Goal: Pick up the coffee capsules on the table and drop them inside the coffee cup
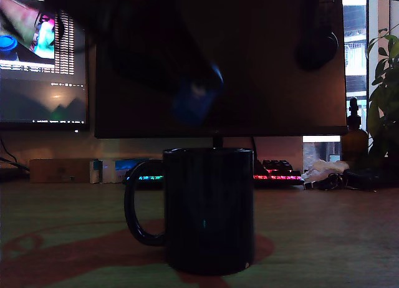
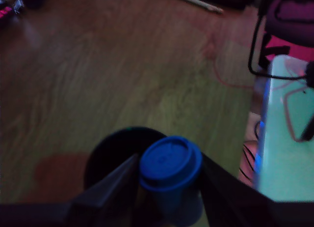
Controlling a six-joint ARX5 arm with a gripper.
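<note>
Coffee cup [image 1: 209, 210]: large glossy cylinder, near-black navy ceramic, with a broad loop handle on the exterior view's left; it stands upright on the tabletop [image 1: 324, 238], near the camera and roughly central. The wrist view shows its round dark mouth [image 2: 115, 156] from above, interior unlit, contents not discernible. Blue coffee capsule [image 2: 170, 164]: small squat pod, smooth matte plastic, round flat top with a raised rim; it is held in the air above the cup, roughly over its middle in the exterior view, where it appears as a blurred blue shape [image 1: 196, 98] well above the rim. Pincer [image 2: 169, 175]: two dark, flat, wedge-shaped fingers [image 2: 115, 180] clamped on either side of the blue capsule; in the exterior view the arm descends as a dark blurred mass from the upper left. Tabletop: wood-grain surface, pale greenish in the dim light, with a reddish printed patch around and under the cup's base. Far background, exterior view: a large dark monitor [image 1: 249, 63] directly behind the cup; a second, lit screen [image 1: 40, 57] at far left; a keyboard [image 1: 274, 172] with coloured backlighting beneath the monitor; a brown glass bottle [image 1: 354, 138] and a leafy plant [image 1: 383, 82] at far right. The pale yellow capsule cannot be found in either view.
</note>
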